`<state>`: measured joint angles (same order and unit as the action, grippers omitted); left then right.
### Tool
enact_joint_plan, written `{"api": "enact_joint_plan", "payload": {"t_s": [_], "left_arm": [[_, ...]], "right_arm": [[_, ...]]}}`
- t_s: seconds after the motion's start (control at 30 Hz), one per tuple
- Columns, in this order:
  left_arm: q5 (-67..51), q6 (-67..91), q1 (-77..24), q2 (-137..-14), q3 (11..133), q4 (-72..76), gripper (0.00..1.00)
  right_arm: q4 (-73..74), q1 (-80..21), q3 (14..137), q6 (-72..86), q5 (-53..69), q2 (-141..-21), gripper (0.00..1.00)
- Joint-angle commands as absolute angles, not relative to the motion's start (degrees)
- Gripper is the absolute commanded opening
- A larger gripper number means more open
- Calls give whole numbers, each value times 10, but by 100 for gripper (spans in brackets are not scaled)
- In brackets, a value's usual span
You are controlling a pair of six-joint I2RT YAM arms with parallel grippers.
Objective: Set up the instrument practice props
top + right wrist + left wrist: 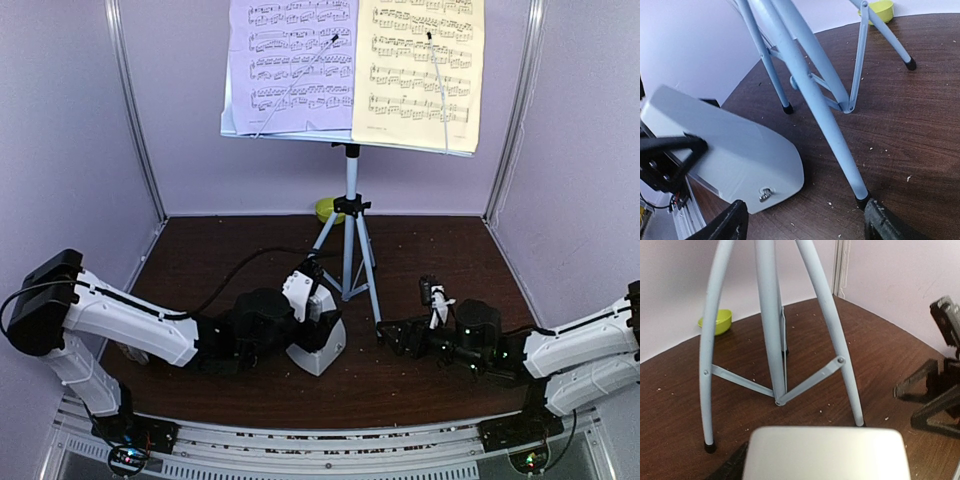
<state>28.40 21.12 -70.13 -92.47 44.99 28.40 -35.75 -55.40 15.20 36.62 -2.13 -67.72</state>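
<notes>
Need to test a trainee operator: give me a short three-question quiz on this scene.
1. True or false: on the music stand, the yellow page is left of the lavender page.
2. What sits behind the tripod? A) white mug B) green bowl C) book
3. Which gripper is at the white metronome?
Key: 1 false; 2 B; 3 the left gripper.

A small yellow-green round bowl (328, 208) sits far back on the dark brown wooden tabletop (450, 250), close to the pale lavender wall (60, 120), with tiny pale crumbs (908, 178) scattered across the wood.
</notes>
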Motion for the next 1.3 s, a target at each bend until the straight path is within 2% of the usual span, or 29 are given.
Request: {"api": "enact_joint_plan", "payload": {"t_s": [0.0,0.27,0.5,0.97,1.27], "left_arm": [[372,180,-714,-873,458,368,22],[410,129,-732,-855,465,404,18],[404,109,-736,-849,463,426,17],[396,101,-738,-831,450,444,15],[382,100,-738,-830,446,449,14]], "right_arm": [[-395,-579,184,383,-44,-721,76],[-492,-597,231,418,-17,-821,60],[-515,-610,277,436,-2,-879,56],[-512,-626,299,439,-4,-929,41],[-521,-625,305,437,-10,-927,23]]}}
